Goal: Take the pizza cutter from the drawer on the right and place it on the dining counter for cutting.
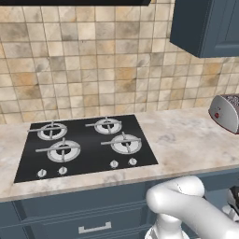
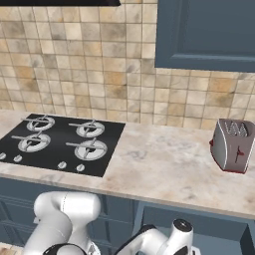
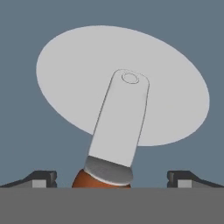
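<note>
One pizza cutter [image 3: 124, 94] lies on the blue drawer [image 3: 26, 39] floor, its reddish handle between the spread hand [image 3: 112, 179] (two fingertips flanking it). On the table [image 2: 169, 164] sit one toaster [image 2: 230, 145] and one four-burner hob [image 2: 62, 142].

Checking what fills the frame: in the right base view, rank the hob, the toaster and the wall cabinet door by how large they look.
1. Wall cabinet door, though the frame edge cuts it off.
2. Hob.
3. Toaster, clearly smallest.

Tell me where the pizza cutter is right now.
In the hand view, the pizza cutter lies on the blue drawer floor, its handle between the open gripper fingertips.
</note>
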